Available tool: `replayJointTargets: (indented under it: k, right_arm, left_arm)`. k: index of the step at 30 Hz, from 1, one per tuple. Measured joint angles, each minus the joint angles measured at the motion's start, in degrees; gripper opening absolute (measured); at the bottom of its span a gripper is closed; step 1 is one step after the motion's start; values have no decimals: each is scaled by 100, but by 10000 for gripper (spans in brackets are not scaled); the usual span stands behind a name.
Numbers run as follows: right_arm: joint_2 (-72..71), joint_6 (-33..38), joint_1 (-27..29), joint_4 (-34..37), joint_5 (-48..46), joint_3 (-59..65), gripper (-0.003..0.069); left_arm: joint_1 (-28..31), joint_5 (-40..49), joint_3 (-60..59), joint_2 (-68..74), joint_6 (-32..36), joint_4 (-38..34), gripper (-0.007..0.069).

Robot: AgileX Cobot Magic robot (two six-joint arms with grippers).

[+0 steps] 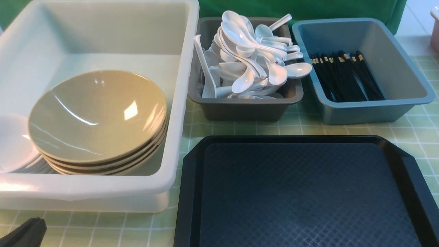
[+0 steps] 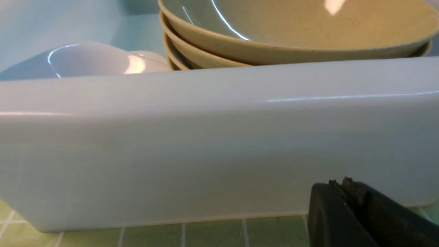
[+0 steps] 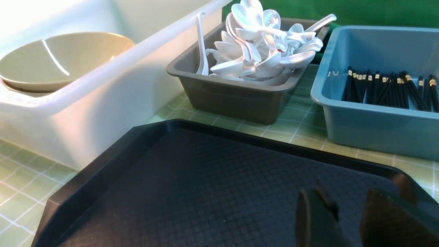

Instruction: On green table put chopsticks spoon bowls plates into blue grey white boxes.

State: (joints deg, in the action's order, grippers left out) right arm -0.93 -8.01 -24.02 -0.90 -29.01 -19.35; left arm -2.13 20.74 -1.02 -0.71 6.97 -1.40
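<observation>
A green-checked desk is shown carrying three boxes and a black textured tray. In the large translucent white box, at the robot's left, a stack of olive-tan bowls is seen, with white bowls touching it on its left side. The dark grey box, just beside the white box, is heaped with white soup spoons. The blue-grey box, to the right of the grey one, holds black chopsticks with gold bands, laid side by side. The tray lies nearest the robot, in front of the two small boxes. The left hand is seen low beside the white box's outer wall, its jaws pressed together on nothing. The right hand is held above the tray with its jaws set apart, nothing between them.
</observation>
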Motion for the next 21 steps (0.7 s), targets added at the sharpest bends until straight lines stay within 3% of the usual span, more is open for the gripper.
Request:
replayJointTargets:
  k: [9,13,17,21]
  right_arm:
    - [0,7,17,-22,-50,0,216]
    - [0,516,524,-510,-51,0,220]
    - [0,1302,1796,-669,231,212,225]
    - [0,1423,2564,-513,581,784,228]
  left_arm:
    - [0,0,0,0,-13,-1,-2]
    - [0,0,0,0,-13,-1,-2]
    - [0,0,0,0,-18,-1,-2]
    - [0,0,0,0,-18,-1,-2]
